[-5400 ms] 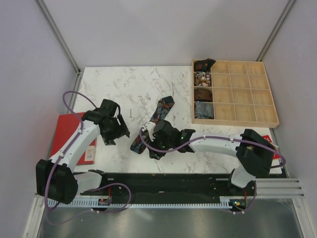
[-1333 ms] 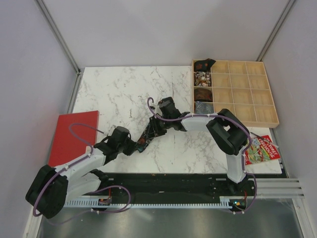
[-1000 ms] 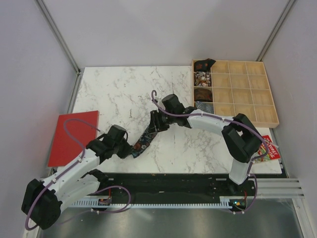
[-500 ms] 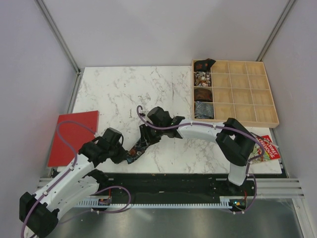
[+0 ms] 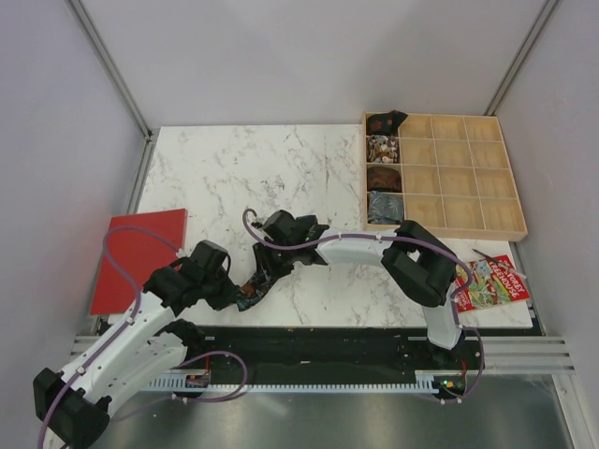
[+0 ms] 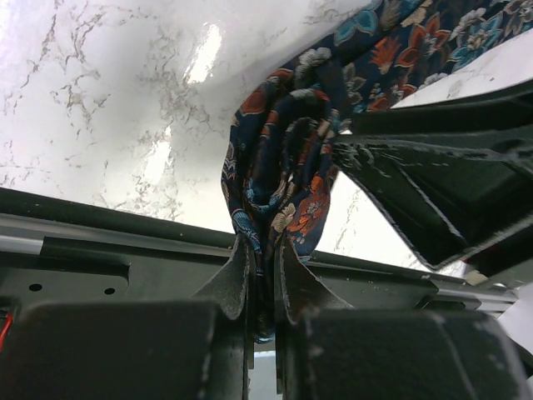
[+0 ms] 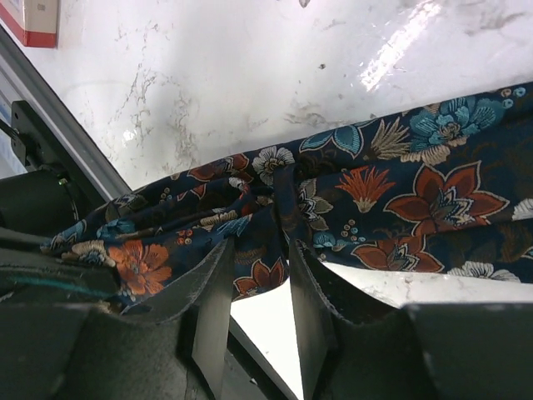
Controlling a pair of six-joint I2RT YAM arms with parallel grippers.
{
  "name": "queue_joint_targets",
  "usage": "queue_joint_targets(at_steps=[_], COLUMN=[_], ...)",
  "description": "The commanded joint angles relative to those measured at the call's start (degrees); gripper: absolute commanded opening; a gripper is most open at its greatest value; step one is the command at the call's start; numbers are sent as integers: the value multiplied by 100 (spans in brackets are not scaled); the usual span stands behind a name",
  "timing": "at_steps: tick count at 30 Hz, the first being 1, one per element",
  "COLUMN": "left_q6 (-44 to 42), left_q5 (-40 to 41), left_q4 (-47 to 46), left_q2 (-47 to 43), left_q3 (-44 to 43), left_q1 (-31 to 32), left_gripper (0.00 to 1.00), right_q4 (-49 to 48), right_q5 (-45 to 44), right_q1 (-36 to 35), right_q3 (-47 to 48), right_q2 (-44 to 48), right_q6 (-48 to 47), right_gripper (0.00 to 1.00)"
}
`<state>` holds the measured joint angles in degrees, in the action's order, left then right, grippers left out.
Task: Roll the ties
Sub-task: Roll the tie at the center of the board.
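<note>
A dark floral tie (image 5: 262, 276) runs a short way between my two grippers near the table's front edge. Its near end is bunched in a loose fold (image 6: 283, 179). My left gripper (image 6: 265, 271) is shut on that fold, pinching the fabric from above. In the top view the left gripper (image 5: 239, 292) sits just left of the fold. The right gripper (image 5: 273, 260) is further up the tie. In the right wrist view a gathered fold of the tie (image 7: 400, 196) fills the gap between the right gripper (image 7: 260, 271) fingertips, which stand partly apart on it.
A wooden compartment tray (image 5: 468, 220) stands at the back right, with several rolled ties (image 5: 384, 176) in its left column. A flat red booklet (image 5: 136, 257) lies at the left edge. A colourful booklet (image 5: 491, 281) lies at the front right.
Both grippers have shifted left and toward the front edge with the tie. The right gripper has come closer to the left one, and the stretch of tie between them is shorter.
</note>
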<state>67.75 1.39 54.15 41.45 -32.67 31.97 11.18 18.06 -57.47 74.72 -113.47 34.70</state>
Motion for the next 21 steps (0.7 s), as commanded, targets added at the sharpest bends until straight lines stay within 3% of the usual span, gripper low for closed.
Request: queue_joint_targets(at_steps=[1,15,21], left_q6=[-323,-1114,-1308], left_q5=[-51,-271,-543], left_q4=[34,-466,-1064], left_q2=[82,1215,1839], left_q3=[-381,-1189,-1111], left_q1=[-32,-445,-507], left_gripper=[2,2,2], right_q4=[-55,60,139], right_q5=[-101,-22,-49], right_q1=[-132,-265,-212], right_q3=[420,755,825], right_q2=[-219,-527,-632], right_q6=[72,81,-7], right_gripper=[41,41,42])
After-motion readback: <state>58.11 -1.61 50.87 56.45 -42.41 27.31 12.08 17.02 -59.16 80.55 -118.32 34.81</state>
